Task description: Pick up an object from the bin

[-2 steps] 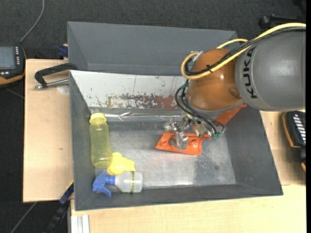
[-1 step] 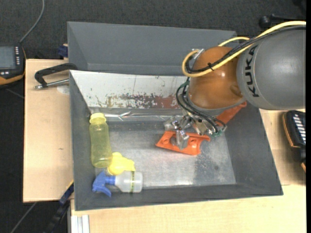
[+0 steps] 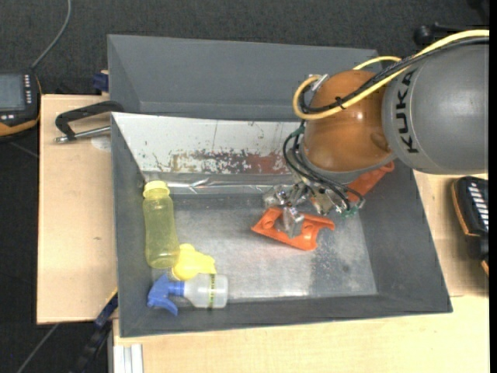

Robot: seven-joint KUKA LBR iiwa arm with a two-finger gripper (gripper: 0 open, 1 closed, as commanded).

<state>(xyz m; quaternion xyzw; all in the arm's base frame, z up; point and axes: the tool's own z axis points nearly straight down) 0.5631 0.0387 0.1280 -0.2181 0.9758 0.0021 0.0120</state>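
my gripper low over the orange thing in the middle of the bin

i reach into the grey bin from the right side of the view. my gripper is down near the floor, a little right of the middle and close to the back wall. it is directly above a flat orange plastic thing of irregular shape, which lies on the bin floor and points toward the left. the gripper seems to touch its upper edge, but from this angle i cannot tell whether the gripper is wide or narrow, or whether it grips the thing. my orange wrist cover and the cables hide the part above.

1 more orange piece shows to the right, under my wrist; i cannot tell if it belongs to the same thing.

3 other things lie close together, along the left wall. a yellow bottle lies with its cap toward the back. just beside its bottom end is a small yellow piece, and below that, at the front left corner, a clear bottle with a blue spray top lies on its side.
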